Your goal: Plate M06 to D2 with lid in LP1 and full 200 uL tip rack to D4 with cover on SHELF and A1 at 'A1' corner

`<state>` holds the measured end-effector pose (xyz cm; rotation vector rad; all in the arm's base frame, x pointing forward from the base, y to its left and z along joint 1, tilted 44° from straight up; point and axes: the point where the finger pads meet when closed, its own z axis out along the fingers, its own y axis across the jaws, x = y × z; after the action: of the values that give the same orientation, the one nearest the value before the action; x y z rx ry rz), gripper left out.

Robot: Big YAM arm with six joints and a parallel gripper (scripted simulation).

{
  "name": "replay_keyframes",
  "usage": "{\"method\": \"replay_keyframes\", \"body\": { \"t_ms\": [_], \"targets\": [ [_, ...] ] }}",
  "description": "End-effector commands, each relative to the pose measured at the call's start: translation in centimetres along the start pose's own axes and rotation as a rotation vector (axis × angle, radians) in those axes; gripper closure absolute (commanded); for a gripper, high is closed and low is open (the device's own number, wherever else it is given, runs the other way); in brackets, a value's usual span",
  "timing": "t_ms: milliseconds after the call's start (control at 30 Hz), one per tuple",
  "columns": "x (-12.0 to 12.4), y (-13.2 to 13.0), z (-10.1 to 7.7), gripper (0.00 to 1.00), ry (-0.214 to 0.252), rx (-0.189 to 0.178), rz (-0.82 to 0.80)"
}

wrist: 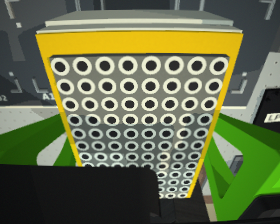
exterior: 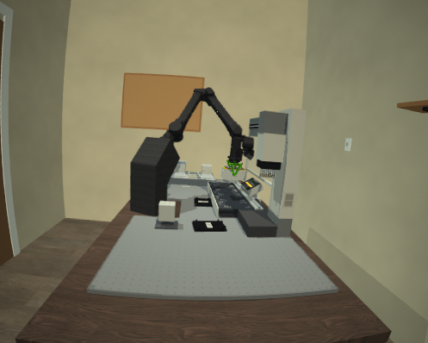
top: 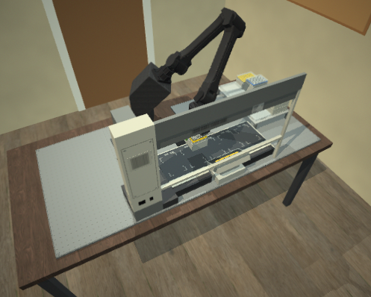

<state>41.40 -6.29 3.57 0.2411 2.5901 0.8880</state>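
Note:
My gripper (wrist: 139, 112) (exterior: 233, 168) is shut on a yellow tip rack (wrist: 141, 100) (top: 197, 141) and holds it by its long sides above the dark deck (top: 234, 133) (exterior: 226, 196) (wrist: 21, 60). Pale rings on a grey field fill every place of the rack that shows. In the wrist view the engraved D2 mark (wrist: 2, 98) lies on the deck to the rack's left. The LP1 label (wrist: 276, 117) lies to its right. The rack hides the deck below it.
The shelf at the back holds a yellow rack (top: 245, 77), a blue rack (top: 257, 80) and pale labware (top: 230, 89). The pipetting gantry's grey beam (top: 230, 106) and cream tower (top: 136, 160) stand along the deck. Two black nests (exterior: 202, 201) (exterior: 208, 225) and a white box (exterior: 167, 211) lie on the mat.

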Motion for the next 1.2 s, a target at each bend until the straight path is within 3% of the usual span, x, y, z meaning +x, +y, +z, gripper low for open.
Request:
{"method": "replay_keyframes", "body": {
  "t_ms": [0, 100, 167, 200, 267, 433, 533, 667, 733, 767, 867, 1167],
  "targets": [
    [-1.3, -0.1, -0.2, 1.0, -0.037, 0.01, -0.002],
    [-0.5, 0.0, 1.0, 1.0, -0.016, 0.004, 0.006],
    [-0.5, 0.0, 1.0, 1.0, -0.016, 0.004, 0.006],
    [-1.0, -0.4, 0.1, 1.0, -0.043, 0.012, 0.009],
    [-0.7, 0.0, 1.4, 1.0, -0.018, 0.004, 0.003],
    [-0.4, 0.0, 2.3, 1.0, -0.015, 0.004, 0.006],
    [-1.3, -0.2, 2.2, 1.0, -0.036, 0.009, 0.002],
    [-0.6, 0.0, 3.5, 1.0, -0.017, 0.004, 0.004],
    [-0.6, 0.0, 3.5, 1.0, -0.017, 0.004, 0.004],
    [-1.5, -0.5, 1.9, 1.0, -0.061, 0.016, 0.009],
    [-1.2, 0.1, 4.0, 1.0, -0.025, 0.004, -0.002],
    [-1.0, 0.2, 5.4, 1.0, -0.026, 0.004, -0.003]
  ]
}}
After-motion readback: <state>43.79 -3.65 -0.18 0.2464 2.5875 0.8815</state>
